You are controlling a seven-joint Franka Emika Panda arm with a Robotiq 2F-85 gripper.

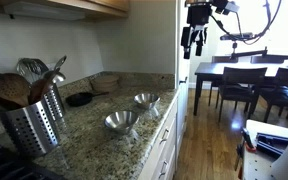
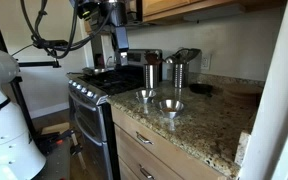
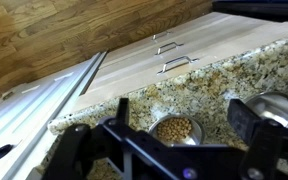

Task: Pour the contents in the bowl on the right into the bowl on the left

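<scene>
Two metal bowls stand on the granite counter. In an exterior view they are a nearer bowl (image 1: 121,122) and a farther bowl (image 1: 146,100); in an exterior view they sit side by side (image 2: 146,95) (image 2: 171,105). The wrist view shows one bowl (image 3: 176,130) filled with small brown pellets and a second bowl (image 3: 274,105) at the right edge, its inside mostly visible and looking empty. My gripper (image 3: 180,120) is open and empty, high above the counter's edge, in both exterior views (image 1: 191,48) (image 2: 121,45).
A perforated utensil holder (image 1: 34,122) with wooden spoons and a dark pan (image 1: 79,99) stand on the counter. A stove (image 2: 102,82) and metal canisters (image 2: 181,68) are near the bowls. Drawers (image 3: 174,62) run below the counter edge. A dining table with chairs (image 1: 246,75) stands beyond.
</scene>
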